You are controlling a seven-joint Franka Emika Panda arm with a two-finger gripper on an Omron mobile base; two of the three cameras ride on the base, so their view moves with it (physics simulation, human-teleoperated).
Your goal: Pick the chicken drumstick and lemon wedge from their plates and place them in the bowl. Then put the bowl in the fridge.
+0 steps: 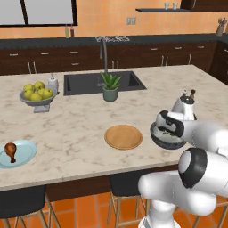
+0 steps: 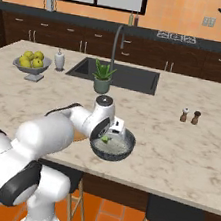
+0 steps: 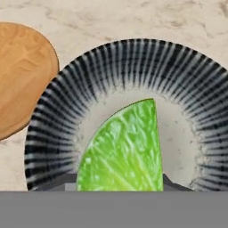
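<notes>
Two plates [image 1: 123,136] [image 1: 24,156], one bowl [image 2: 112,145], one drumstick [image 1: 10,150], one lemon wedge [image 3: 122,151], one fruit bowl [image 1: 38,99], two shakers [image 2: 184,114] [image 2: 196,117].

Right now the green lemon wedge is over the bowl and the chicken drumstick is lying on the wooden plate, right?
Not quite. The chicken drumstick lies on the pale blue plate, as the left base view shows; the wooden plate has nothing on it. The rest is right: the lemon wedge is over the bowl, at the gripper.

Bare marble around the bowl [image 2: 118,153], tan wooden plate [image 1: 123,136] just beside, shakers [image 2: 190,116] close together.
</notes>
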